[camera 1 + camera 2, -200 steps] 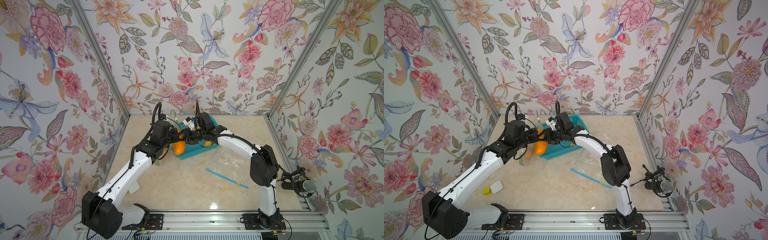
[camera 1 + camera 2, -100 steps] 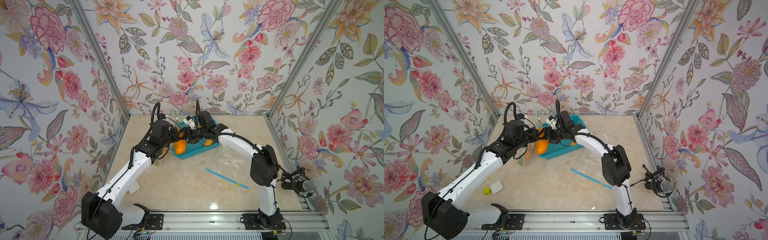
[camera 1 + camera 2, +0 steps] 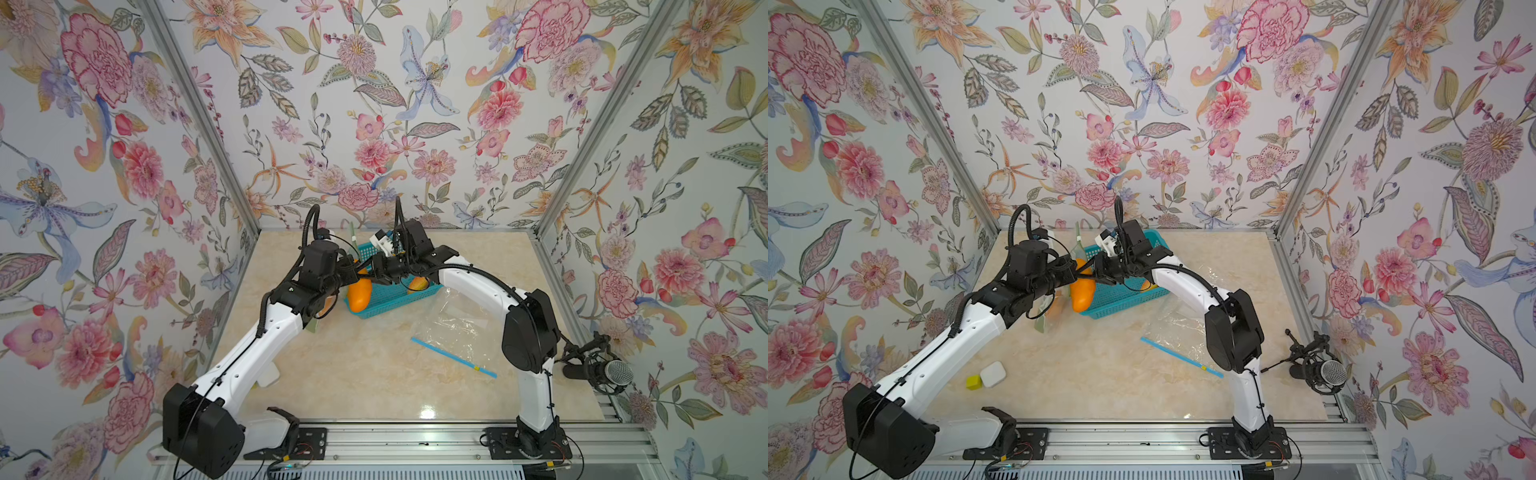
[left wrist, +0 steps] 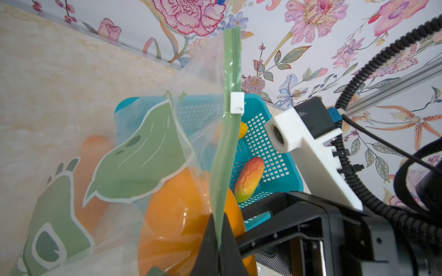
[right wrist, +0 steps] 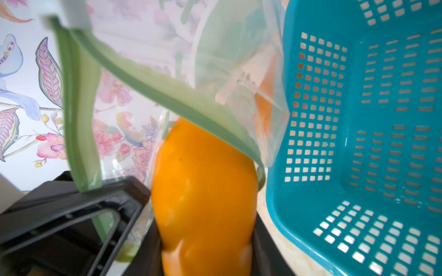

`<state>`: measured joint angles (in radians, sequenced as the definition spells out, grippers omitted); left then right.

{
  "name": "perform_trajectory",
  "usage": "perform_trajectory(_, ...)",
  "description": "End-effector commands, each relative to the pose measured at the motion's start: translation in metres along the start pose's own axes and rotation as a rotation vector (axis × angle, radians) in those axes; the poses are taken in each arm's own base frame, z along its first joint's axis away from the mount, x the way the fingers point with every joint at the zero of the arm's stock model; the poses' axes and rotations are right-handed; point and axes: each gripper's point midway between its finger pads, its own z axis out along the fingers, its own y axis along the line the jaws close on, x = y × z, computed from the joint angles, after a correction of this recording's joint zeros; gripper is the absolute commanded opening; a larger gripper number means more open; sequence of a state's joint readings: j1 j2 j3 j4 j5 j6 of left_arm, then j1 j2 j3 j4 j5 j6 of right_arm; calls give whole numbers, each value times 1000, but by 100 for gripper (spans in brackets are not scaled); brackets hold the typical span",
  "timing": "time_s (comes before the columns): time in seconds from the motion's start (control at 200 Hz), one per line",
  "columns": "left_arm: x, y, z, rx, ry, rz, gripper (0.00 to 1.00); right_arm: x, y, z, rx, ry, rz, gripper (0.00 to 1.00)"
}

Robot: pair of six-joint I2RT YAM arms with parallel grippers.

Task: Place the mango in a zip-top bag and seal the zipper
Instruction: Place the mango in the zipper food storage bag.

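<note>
In the top views almost nothing has shifted over the last second. The mango point(image 3: 359, 296) hangs at the same spot off the near-left corner of the blue basket point(image 3: 390, 297), and both wrists keep their head-to-head pose over it. I judge that insertion has reached the bag's mouth and is going slowly, not that it is done. The left gripper point(image 4: 218, 230) is pinched together on the green zipper strip point(image 4: 230, 71) of the zip-top bag point(image 4: 143, 153) and holds the bag up by 1 end. The white slider point(image 4: 236, 102) sits farther along the strip. The right gripper point(image 5: 207, 243) has a jaw on each side of the mango and looks clamped on it. In the right wrist view 1 lip of the strip crosses over the fruit and the other drops toward the left gripper. The mouth is therefore open, with the fruit's leading end between the 2 lips and the rest outside. Room is tight: the basket rim is just beside the mango, and the 2 grippers nearly touch. A second fruit point(image 4: 248, 179) lies in the basket. The near side of the table point(image 3: 353, 374) is mostly bare. A spare bag point(image 3: 453, 332) with a blue zipper lies well apart at the near right, so drawing the work nearward looks the freest direction.
</note>
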<state>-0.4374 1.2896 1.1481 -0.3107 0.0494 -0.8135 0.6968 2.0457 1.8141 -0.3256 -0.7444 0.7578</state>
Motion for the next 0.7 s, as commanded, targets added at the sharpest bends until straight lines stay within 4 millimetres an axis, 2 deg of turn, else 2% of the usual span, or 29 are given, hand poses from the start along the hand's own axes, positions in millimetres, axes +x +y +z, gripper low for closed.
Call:
perform_trajectory(0.0, 1, -5, -6, 29, 14, -34, 0, -15, 47, -17, -82, -57, -98, 26)
perform_trajectory(0.175, 8, -19, -2, 103, 51, -37, 0, -34, 65, -21, -92, -127, -138, 19)
perform_trajectory(0.315, 10, -38, -3, 164, 73, 2, 0, -44, 79, -16, -127, -148, -164, 22)
perform_trajectory(0.42, 6, -44, -8, 171, 70, 22, 0, -48, 77, -8, -139, -135, -163, 23)
perform_trajectory(0.49, -3, -36, -15, 111, 45, 44, 0, -46, 75, -8, -143, -124, -148, 24)
perform_trajectory(0.57, -13, -14, -25, 10, 7, 61, 0, -46, 72, -20, -132, -137, -153, 23)
perform_trajectory(0.641, -10, 8, -27, -57, 7, 55, 0, -47, 72, -33, -127, -154, -159, 24)
perform_trajectory(0.696, -5, 15, -26, -60, 15, 50, 0, -49, 72, -40, -125, -167, -157, 26)
